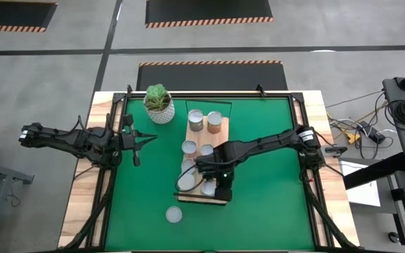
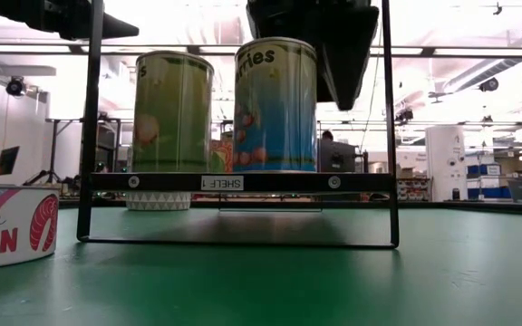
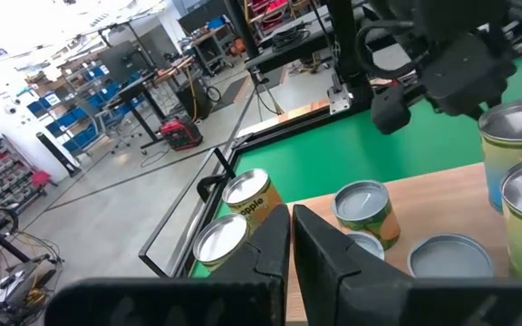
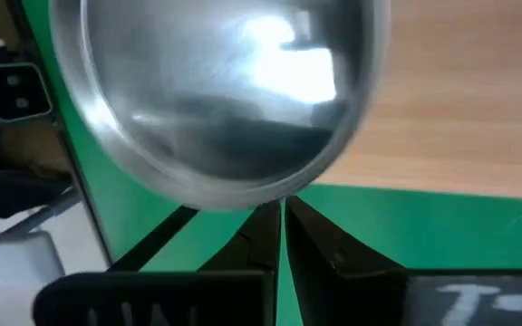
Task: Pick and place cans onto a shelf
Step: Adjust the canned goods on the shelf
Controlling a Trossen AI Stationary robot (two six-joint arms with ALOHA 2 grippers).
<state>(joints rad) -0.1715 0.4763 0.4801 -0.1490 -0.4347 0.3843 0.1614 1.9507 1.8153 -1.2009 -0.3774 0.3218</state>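
The shelf (image 1: 220, 144) is a light wooden board on a black frame, standing on the green mat. Several cans stand on it: two at its far end (image 1: 196, 120), small ones in the middle (image 1: 189, 147), and two tall ones at its near end (image 1: 188, 181) (image 2: 275, 104). One flat can (image 1: 174, 214) (image 2: 7, 231) lies alone on the mat. My right gripper (image 1: 223, 187) (image 4: 280, 210) is shut and points steeply down just beside the silver top (image 4: 216, 91) of the near right can. My left gripper (image 1: 136, 140) (image 3: 290, 226) waits shut at the mat's left side. My right gripper's shut fingertips (image 4: 265, 217) stand right at the rim (image 4: 243, 201) of the near right can's top, coming from above and slanting down. Whether they touch the rim, I cannot tell. The can stands upright on the shelf.
A white pot with a green plant (image 1: 159, 104) stands at the far left of the mat, close to the shelf's far end. Black frame rails (image 1: 111, 176) run along the mat's sides. Open green mat lies near and right of the shelf (image 1: 273, 204).
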